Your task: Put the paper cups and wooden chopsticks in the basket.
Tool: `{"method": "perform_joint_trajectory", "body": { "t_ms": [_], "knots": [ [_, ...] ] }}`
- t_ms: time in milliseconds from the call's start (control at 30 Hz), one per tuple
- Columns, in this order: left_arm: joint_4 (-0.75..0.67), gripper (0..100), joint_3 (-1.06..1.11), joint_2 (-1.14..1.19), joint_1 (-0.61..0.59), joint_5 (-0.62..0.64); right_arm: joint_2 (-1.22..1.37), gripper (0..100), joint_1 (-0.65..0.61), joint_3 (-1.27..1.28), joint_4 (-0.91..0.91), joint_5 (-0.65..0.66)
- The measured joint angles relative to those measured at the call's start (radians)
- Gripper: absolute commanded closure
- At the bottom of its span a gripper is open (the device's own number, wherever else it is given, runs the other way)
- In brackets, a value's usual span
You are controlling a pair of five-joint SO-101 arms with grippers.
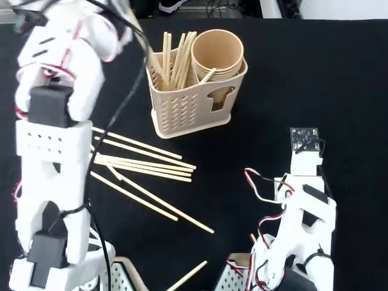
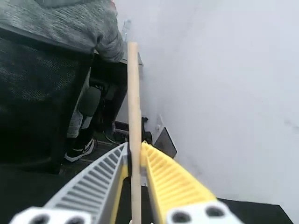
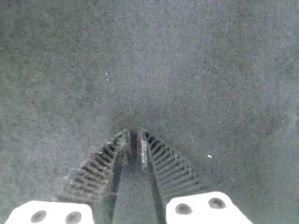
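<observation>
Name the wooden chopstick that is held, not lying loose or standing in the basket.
The pale wooden chopstick clamped between the fingers of the left gripper; all others lie on the black table or fill the beige basket.

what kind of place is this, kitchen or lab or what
Most likely a robotics lab or office, not a kitchen: two robot arms stand at a table draped in black cloth, and a mesh office chair sits by a white wall.

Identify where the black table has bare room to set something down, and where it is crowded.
Bare: black cloth table right of the beige slotted plastic basket, beyond the white right arm. Crowded: loose wooden chopsticks left of centre.
</observation>
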Motion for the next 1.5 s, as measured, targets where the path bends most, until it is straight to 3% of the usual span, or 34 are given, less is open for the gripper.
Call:
{"method": "perform_joint_trajectory", "body": {
  "t_ms": [233, 533, 867, 1067, 1333, 1500],
  "knots": [
    [-0.213, 97, 0.17, 0.0, 0.011, -0.005, 0.0, 94.5, 0.0, 0.0, 0.0, 0.0],
    [-0.384, 97, 0.339, 0.0, 0.011, -0.068, 0.0, 94.5, 0.0, 0.0, 0.0, 0.0],
    [-0.459, 93, 0.56, 0.0, 0.021, -0.069, 0.0, 94.5, 0.0, 0.0, 0.0, 0.0],
    [-0.299, 78, 0.615, 0.002, 0.066, -0.068, 0.0, 94.5, 0.0, 0.0, 0.0, 0.0],
    [0.126, 75, 0.462, 0.002, 0.064, -0.037, 0.0, 94.5, 0.0, 0.0, 0.0, 0.0],
    [0.359, 75, 0.348, 0.0, -0.023, 0.04, 0.0, 94.5, 0.0, 0.0, 0.0, 0.0]
  ]
}}
